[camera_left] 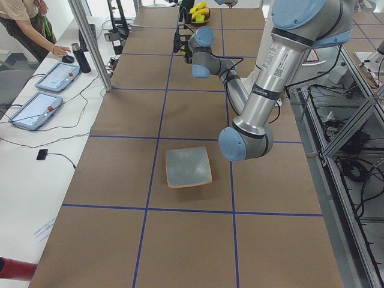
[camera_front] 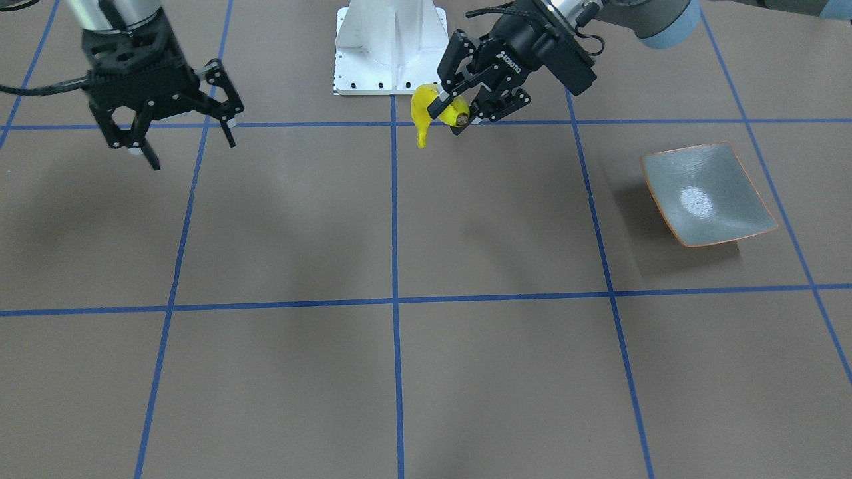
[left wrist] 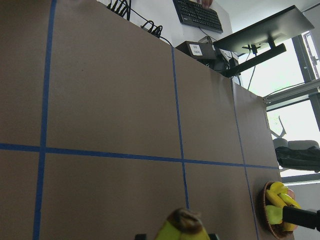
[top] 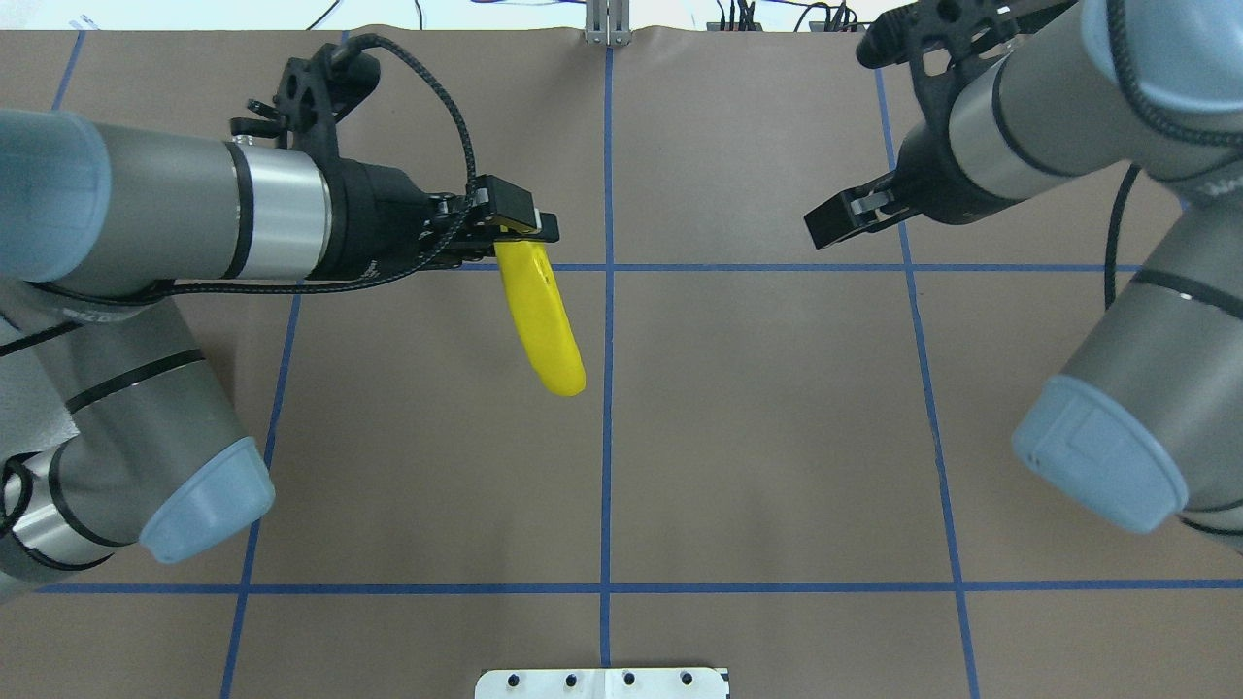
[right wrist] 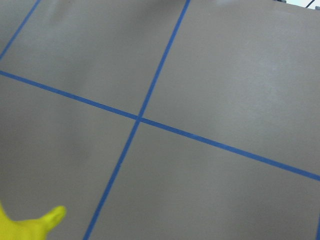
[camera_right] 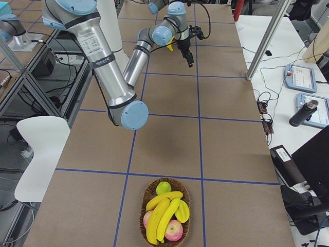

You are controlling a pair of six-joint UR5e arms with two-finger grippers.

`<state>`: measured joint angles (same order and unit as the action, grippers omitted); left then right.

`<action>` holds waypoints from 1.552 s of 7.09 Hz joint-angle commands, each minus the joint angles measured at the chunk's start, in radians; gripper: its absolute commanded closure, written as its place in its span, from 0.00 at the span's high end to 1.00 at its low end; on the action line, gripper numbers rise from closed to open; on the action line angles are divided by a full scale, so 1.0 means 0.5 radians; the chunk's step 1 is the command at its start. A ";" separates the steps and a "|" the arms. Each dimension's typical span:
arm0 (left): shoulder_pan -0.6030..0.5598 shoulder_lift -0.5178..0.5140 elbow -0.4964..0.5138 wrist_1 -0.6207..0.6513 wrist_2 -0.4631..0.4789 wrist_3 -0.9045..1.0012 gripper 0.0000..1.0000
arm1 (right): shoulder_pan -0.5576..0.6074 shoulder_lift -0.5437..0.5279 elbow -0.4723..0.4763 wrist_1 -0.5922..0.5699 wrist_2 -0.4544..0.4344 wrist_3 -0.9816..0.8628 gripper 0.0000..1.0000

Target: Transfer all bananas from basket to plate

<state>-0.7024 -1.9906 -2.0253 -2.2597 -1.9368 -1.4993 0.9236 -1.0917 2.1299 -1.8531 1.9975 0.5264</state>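
Yellow banana (top: 540, 320) hangs pinched at one end in my left jaws; plate (camera_front: 705, 194) lies well apart from them; my right jaws stand spread.

You'll find one yellow banana (camera_front: 423, 114) in the air at upper centre of the front view, pinched at its dark tip by the left gripper (camera_front: 461, 114). The grey-green, orange-rimmed plate (camera_front: 705, 193) lies flat at right. The other bananas (camera_right: 163, 216) lie heaped in the basket (camera_right: 142, 208), bottom centre of the right-side view.
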 commanded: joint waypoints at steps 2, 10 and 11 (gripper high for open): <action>-0.300 0.497 -0.198 -0.012 -0.331 0.248 0.00 | 0.550 -0.169 -0.399 0.000 0.373 -0.921 1.00; -0.743 1.281 -0.162 0.000 -0.190 1.544 0.00 | 1.037 -0.556 -0.581 0.000 0.451 -1.912 1.00; -0.731 1.251 0.005 0.006 -0.222 1.520 0.00 | 1.043 -0.559 -0.581 0.000 0.451 -1.915 1.00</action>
<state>-1.0721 -1.3634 -2.0939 -2.2600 -2.0626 -0.7516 1.4398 -1.3669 1.8396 -1.8536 2.2227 -0.4281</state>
